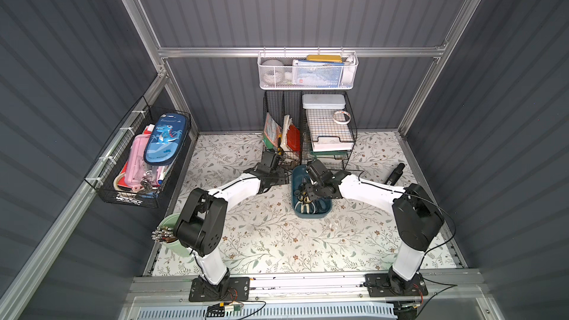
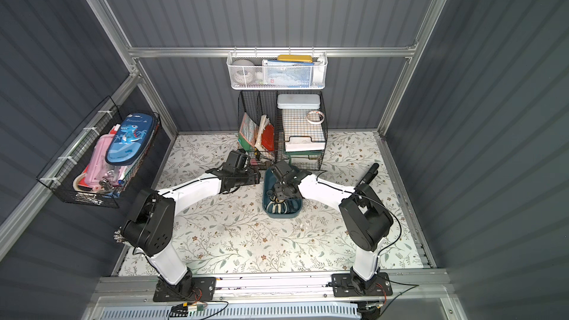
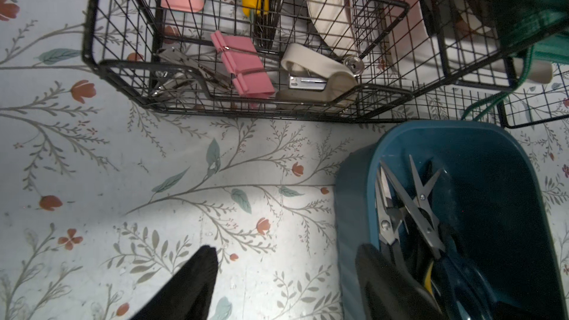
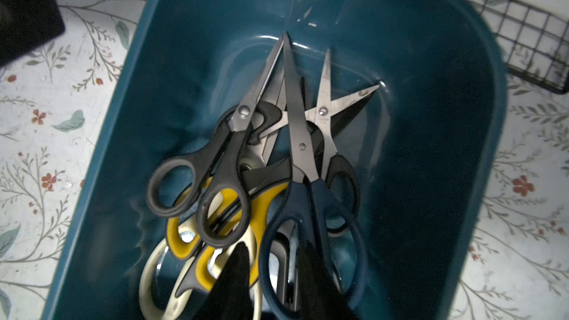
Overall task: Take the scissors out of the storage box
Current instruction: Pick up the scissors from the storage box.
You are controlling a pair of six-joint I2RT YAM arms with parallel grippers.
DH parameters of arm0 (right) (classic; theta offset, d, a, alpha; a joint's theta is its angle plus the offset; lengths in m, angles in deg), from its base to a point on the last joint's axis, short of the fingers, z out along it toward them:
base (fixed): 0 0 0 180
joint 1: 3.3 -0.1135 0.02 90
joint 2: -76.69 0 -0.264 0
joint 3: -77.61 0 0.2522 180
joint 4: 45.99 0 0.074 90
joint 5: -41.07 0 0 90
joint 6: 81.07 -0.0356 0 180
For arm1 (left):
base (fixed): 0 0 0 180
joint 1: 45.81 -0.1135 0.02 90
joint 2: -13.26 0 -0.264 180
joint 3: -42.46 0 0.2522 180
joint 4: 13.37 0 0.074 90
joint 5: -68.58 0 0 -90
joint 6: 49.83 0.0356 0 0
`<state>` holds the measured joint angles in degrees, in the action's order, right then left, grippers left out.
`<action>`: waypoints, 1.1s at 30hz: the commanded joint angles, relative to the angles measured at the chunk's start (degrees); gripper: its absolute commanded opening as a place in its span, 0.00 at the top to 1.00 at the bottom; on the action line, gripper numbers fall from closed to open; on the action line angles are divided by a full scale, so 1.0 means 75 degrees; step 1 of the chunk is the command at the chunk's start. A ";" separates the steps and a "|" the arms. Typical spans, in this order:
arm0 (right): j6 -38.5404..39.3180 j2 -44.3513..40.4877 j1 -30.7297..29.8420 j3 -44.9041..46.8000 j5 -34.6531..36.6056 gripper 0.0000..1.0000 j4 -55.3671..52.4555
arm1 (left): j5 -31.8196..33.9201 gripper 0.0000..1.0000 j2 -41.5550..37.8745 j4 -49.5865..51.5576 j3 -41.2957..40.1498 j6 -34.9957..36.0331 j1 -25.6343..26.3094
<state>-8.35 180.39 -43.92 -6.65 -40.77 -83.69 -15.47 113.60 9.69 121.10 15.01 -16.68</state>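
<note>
Plainly, the first pick is in hand and nothing has yet been taken out. On the flowered counter (image 1: 277,241) the teal storage box (image 1: 312,215) is seen near the middle, just in front of the black wire baskets (image 1: 326,149). All the scissors (image 4: 246,180) that can be seen lie in it in a crossed heap, with the blue-handled pair (image 4: 311,198) on top.

The right fingers (image 4: 237,275) are inside the box, held apart astride one side of that pair's larger handle loop. A gap shows on either side, so no grip is judged to be made yet. The left fingers (image 3: 197,278) are spread wide across the box's left wall, one over the counter and one apparently over the inside, with nothing held.

Next, the right fingers must be closed firmly on the loop and the pair lifted straight up, since its blades are crossed with others that may be dragged along.

In both top views the heap is largely covered by the right wrist. The lower pairs are hidden beneath the upper ones, so an exact count cannot be given.
</note>
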 commanded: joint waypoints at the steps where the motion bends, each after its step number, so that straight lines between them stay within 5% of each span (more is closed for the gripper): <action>1: -0.0017 0.0158 -0.0068 -0.0132 -0.0151 0.71 -0.0215 | -0.0161 0.24 -0.0113 0.0203 0.0083 -0.0159 -0.0074; 13: -0.0451 0.0413 -0.0080 -0.0089 -0.0107 0.79 -0.0537 | -0.0171 0.25 -0.0046 0.0248 0.0205 -0.0195 -0.0122; 21: -0.0930 0.0482 -0.0069 -0.0075 -0.0248 0.93 -0.0389 | -0.0232 0.26 0.0020 0.0316 0.0360 -0.0253 -0.0122; 33: -0.1420 -0.0869 -0.0074 -0.0158 -0.0135 1.00 -0.0360 | -0.0469 0.27 0.0116 0.0089 0.0355 -0.0264 -0.0098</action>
<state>-17.40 177.81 -44.30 -6.67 -42.50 -86.38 -17.17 113.62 10.71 122.72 13.83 -17.29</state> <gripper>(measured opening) 0.116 0.730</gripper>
